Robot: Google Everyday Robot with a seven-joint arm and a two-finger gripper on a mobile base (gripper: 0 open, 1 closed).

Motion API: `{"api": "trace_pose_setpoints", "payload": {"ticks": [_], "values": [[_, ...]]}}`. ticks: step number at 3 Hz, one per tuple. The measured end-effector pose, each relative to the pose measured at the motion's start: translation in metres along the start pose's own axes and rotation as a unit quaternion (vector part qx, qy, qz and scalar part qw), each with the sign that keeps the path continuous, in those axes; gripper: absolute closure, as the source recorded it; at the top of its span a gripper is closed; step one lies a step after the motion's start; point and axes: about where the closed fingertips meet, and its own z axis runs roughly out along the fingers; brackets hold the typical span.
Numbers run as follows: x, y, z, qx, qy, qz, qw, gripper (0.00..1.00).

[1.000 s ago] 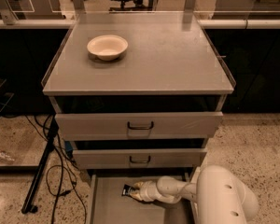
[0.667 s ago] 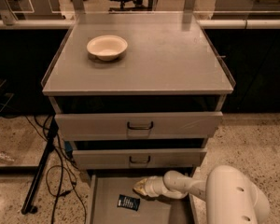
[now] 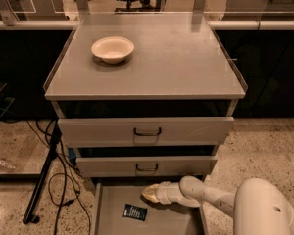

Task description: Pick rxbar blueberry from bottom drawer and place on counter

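The rxbar blueberry (image 3: 135, 212), a small dark wrapper with white lettering, lies flat on the floor of the open bottom drawer (image 3: 176, 222). My gripper (image 3: 148, 194) hovers in the drawer just above and to the right of the bar, apart from it. It is slightly open, with nothing held. My cream arm reaches in from the lower right. The counter (image 3: 176, 58) is the grey cabinet top above.
A cream bowl (image 3: 112, 49) stands on the counter's back left. Two upper drawers with dark handles (image 3: 147, 131) are pushed in above the gripper. Black cables and a stand leg (image 3: 44, 175) lie on the floor to the left.
The bar was at my gripper's tip a second ago; it now lies loose on the drawer floor. My gripper has drawn slightly right and up, away from it.
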Motion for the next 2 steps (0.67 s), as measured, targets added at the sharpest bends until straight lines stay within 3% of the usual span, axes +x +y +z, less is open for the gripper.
{"api": "trace_pose_setpoints", "payload": {"ticks": [1,2], "values": [[0.000,0.000,0.000,0.000,0.000,0.000,1.0000,0.60],[0.006,0.015,-0.003,-0.049,0.009,-0.011,0.9987,0.29]]}}
